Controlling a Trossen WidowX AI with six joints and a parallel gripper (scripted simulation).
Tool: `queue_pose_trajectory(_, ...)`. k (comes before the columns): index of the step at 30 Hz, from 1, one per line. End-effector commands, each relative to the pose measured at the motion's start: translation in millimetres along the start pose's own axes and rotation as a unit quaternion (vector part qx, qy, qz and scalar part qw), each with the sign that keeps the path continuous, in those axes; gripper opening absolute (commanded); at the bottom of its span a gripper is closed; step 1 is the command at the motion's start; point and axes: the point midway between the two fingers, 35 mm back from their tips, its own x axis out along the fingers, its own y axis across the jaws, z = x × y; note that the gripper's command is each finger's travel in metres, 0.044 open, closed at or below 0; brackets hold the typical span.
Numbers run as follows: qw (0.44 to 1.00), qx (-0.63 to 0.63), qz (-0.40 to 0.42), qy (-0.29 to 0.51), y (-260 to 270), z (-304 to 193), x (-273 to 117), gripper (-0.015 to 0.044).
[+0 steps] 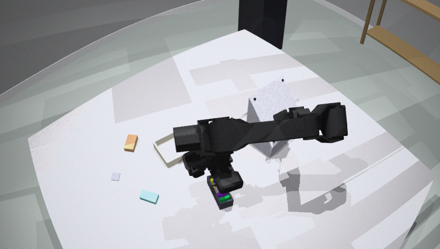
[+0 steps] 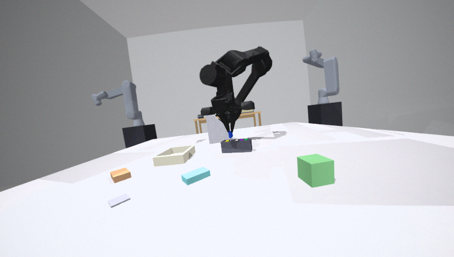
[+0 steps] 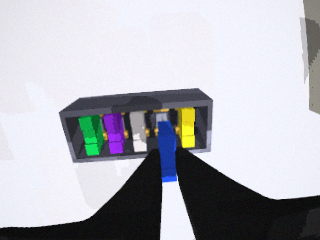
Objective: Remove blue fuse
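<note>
From above, hidden mostly beneath the black arm [image 1: 262,134] [image 2: 240,60]: the far corner of the tray [image 1: 160,156] [image 2: 170,160] [image 3: 315,87] and much of the fuse block [image 1: 227,204] [image 2: 236,146] [image 3: 135,102]. At the wrist view's right edge, cut down to a sliver of tray. Under the gripper [image 1: 223,177] [image 2: 230,131] [image 3: 167,155], too covered in the top view to make out fingertips. Clamped shut on the blue fuse [image 2: 230,134] [image 3: 167,150], with its body upright between the tips and sticking out below them in the exterior view. Raised above the block, beside the yellow fuse [image 1: 211,181] [image 2: 227,140] [image 3: 187,127], outside the tray. Too small to tell whether prong ends clear the slot.
</note>
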Motion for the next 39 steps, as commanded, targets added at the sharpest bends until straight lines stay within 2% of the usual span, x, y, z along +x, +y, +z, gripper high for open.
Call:
queue_pose_trajectory(1,1.000,-0.003,-0.002,-0.002,0,1,-3,0.0000)
queue_pose_trajectory(23,1.000,-0.002,-0.003,-0.002,-3,3,-27,0.0000)
queue_pose_trajectory(39,1.000,-0.002,-0.010,-0.007,-75,44,-36,0.0000)
